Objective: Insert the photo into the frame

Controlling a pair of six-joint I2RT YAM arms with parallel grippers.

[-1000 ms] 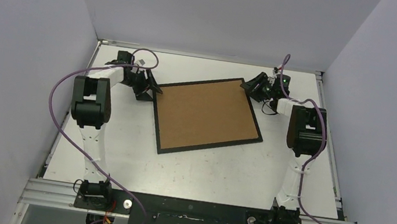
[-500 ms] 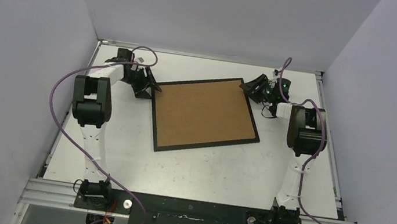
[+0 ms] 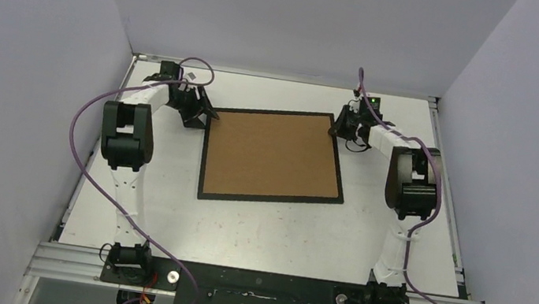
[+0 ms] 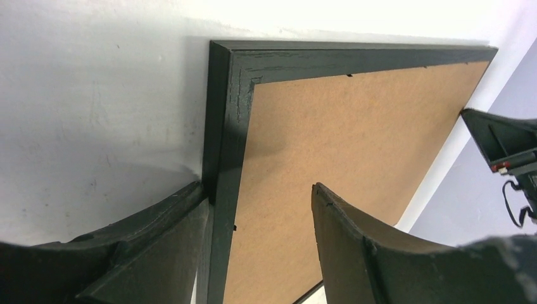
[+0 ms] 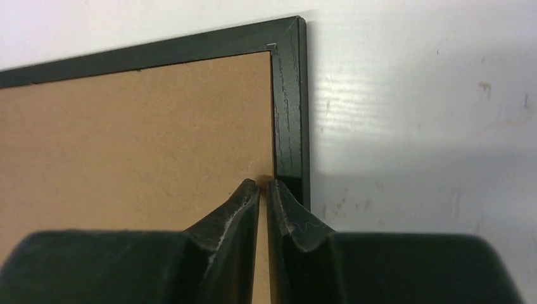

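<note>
The thin black frame [image 3: 268, 198] lies face down on the white table, its brown cardboard backing [image 3: 272, 156] up. The photo is hidden. My left gripper [image 3: 200, 116] is open at the frame's far left corner. In the left wrist view [image 4: 258, 190] one finger is outside the left rail [image 4: 223, 126] and the other is over the backing [image 4: 342, 126]. My right gripper [image 3: 340, 128] is at the far right corner. In the right wrist view [image 5: 263, 183] its fingers are together, tips at the seam between backing [image 5: 139, 139] and rail [image 5: 290, 95].
The white table [image 3: 263, 234] is walled by grey panels on three sides. A metal rail [image 3: 263, 286] with the arm bases runs along the near edge. Purple cables loop over both arms.
The frame has turned from skewed to nearly square with the table edges and shifted slightly left. The right gripper moved slightly toward the near edge at the far right corner; the left gripper stayed at the far left corner.
</note>
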